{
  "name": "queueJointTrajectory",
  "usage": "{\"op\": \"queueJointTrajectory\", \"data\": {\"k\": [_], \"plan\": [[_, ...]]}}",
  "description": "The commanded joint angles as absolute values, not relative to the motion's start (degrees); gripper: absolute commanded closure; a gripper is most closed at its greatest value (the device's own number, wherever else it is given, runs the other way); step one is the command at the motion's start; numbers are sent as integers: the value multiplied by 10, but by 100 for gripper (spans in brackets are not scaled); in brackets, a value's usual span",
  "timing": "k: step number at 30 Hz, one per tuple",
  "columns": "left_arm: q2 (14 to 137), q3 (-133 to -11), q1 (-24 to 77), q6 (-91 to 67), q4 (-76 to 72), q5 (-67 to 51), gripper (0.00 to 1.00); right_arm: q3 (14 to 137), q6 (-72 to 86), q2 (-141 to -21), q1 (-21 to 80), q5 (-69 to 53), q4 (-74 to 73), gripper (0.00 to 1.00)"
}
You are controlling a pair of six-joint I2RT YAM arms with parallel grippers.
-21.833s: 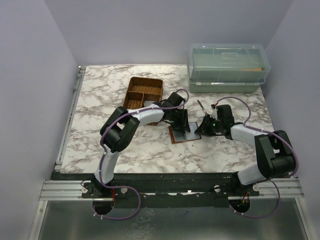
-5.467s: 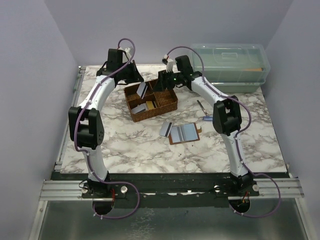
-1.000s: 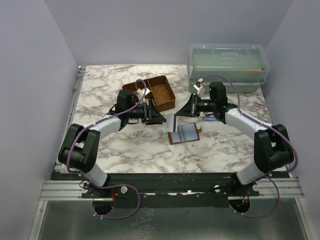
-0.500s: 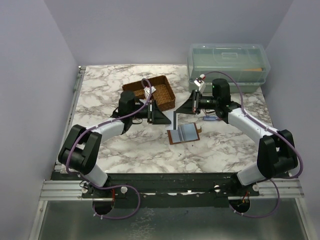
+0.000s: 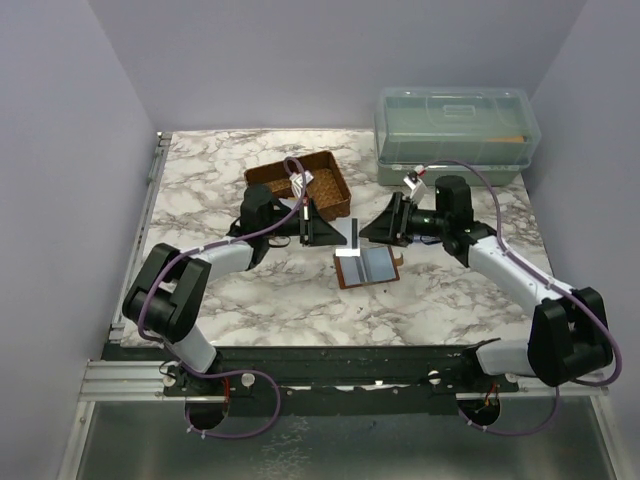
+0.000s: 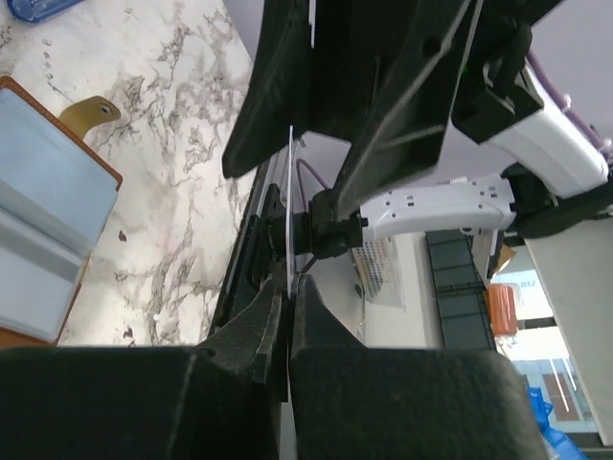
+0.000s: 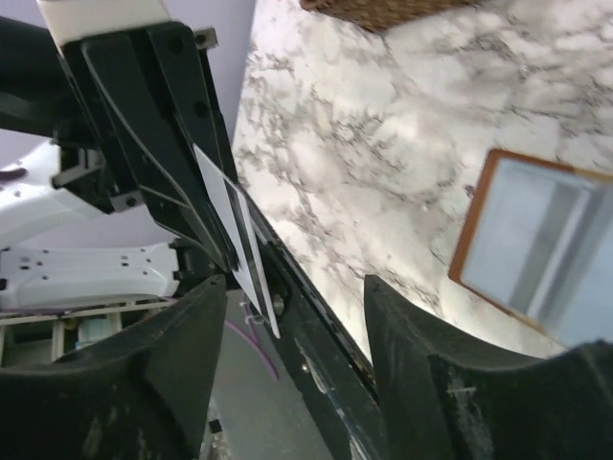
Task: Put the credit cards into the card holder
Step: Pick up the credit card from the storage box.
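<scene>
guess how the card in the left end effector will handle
Probably stiff: the card stands straight, edge-on, in the left end effector. So thin, likely light. Its smooth face might slip in the pinch when pressed into the card holder.

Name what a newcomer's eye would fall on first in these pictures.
Both arms meet at mid-table, the left tool shut on a pale credit card held on edge, the right tool open beside it. Just in front lies the brown card holder, spread open, pale pockets up. Behind stand a brown basket and, far right, a clear lidded box.
</scene>
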State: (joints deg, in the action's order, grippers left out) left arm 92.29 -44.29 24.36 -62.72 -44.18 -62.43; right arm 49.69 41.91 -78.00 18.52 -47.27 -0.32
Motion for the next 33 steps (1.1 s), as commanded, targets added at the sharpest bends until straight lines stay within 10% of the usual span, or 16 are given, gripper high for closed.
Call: {"op": "queueJointTrajectory", "data": {"k": [1, 33], "plan": [[943, -470, 278, -632, -469, -554, 100, 451, 420, -724, 182, -424, -19, 34], [1060, -567, 383, -674, -475, -462, 100, 246, 600, -517, 4, -553, 159, 28]]}}
